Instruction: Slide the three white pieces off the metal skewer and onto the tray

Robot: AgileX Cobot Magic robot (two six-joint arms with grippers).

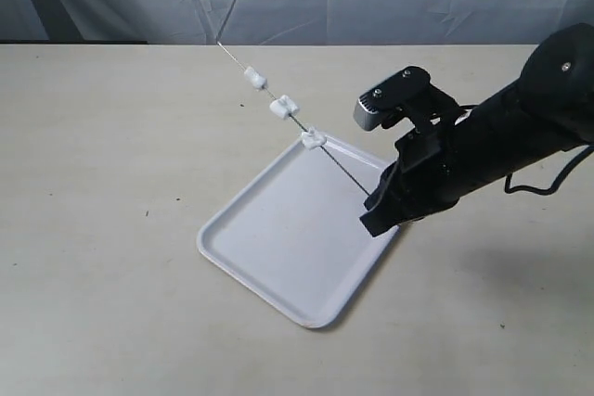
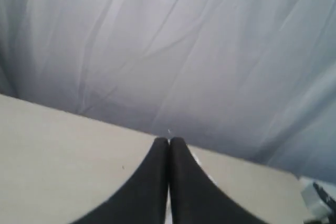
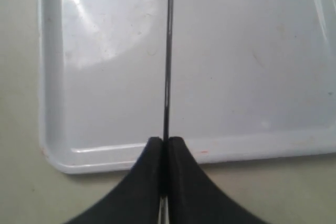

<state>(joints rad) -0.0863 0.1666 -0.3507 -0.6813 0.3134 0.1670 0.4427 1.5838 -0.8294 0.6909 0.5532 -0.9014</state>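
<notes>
My right pincer is clamped on the near end of the skewer, fingers pressed tight on the thin rod. From that grip the rod's long axis climbs toward half past ten in the outside view, up off the tray and out over the table. The three white pieces are threaded around its middle. The nearest piece hangs at the tray's twelve o'clock corner, and the other two sit further out, past the rim. The free tip lies beyond them, so I judge it must come over the tray before anything slips off.

My left pincer has its fingers together on nothing I can see and faces the curtain. The outside view does not show it, so I take the right arm as nearer. My right wrist camera shows the clamp and the rod over the tray floor but no pieces — only the outside view shows those.
</notes>
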